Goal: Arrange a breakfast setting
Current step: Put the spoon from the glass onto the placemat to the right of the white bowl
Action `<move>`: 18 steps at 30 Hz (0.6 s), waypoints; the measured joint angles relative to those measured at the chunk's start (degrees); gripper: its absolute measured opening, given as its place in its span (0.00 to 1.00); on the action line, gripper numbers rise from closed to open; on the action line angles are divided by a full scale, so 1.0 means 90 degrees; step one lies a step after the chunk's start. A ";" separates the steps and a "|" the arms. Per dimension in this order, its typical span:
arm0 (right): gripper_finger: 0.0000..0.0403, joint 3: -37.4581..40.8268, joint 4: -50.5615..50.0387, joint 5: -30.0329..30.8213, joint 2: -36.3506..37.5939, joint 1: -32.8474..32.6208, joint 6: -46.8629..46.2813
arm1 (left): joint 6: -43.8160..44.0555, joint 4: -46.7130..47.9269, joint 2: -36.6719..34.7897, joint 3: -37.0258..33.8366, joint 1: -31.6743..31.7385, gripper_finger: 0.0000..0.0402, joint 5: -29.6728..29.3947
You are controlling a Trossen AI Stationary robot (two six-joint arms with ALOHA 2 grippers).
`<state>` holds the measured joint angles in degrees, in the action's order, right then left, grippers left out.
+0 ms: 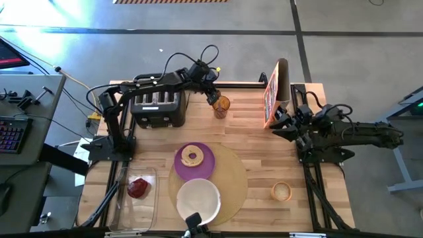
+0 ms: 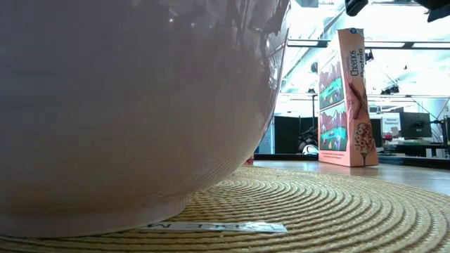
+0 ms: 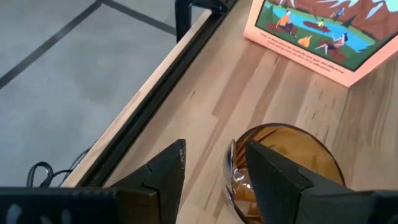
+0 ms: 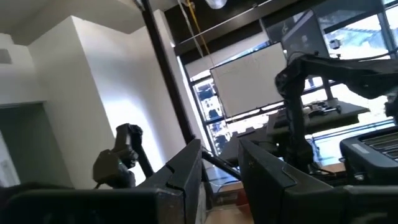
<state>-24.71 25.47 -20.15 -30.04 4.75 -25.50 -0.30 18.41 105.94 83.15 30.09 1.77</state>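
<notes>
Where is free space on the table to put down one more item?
Bare wood lies between the placemat and the small cup, and between the amber glass and the cereal box. The plate, bowl and container crowd the front left.

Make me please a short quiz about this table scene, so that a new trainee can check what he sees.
1. True or false: the bagel lies on the purple plate.
2. Where is the dark red food piece? A) in the white bowl B) in the clear container C) on the toaster
3. Which gripper is at the amber glass near the cereal box?

Key:
1. True.
2. B.
3. The left gripper: the rim of the glass stands between its open fingers.
</notes>
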 joint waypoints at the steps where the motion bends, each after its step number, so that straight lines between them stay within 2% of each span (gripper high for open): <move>1: 0.24 0.0000 0.0000 0.0000 0.0000 -0.0049 0.0003 | 0.0001 -0.0005 0.0022 0.0003 0.0000 0.39 0.0009; 8: 0.24 0.0000 -0.0002 0.0017 0.0000 -0.0312 0.0163 | 0.0005 0.0046 0.0023 0.0003 -0.0017 0.39 0.0021; 12: 0.24 0.0000 -0.0002 0.0020 0.0000 -0.0354 0.0174 | 0.0007 0.0023 0.0051 0.0003 -0.0030 0.39 0.0315; 18: 0.24 0.0000 -0.0006 0.0020 0.0000 -0.0356 0.0175 | 0.0007 0.0007 0.0078 -0.0002 -0.0071 0.39 0.0258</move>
<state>-24.71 25.42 -19.97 -30.04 1.54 -23.93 -0.23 18.47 106.65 83.13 29.45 4.09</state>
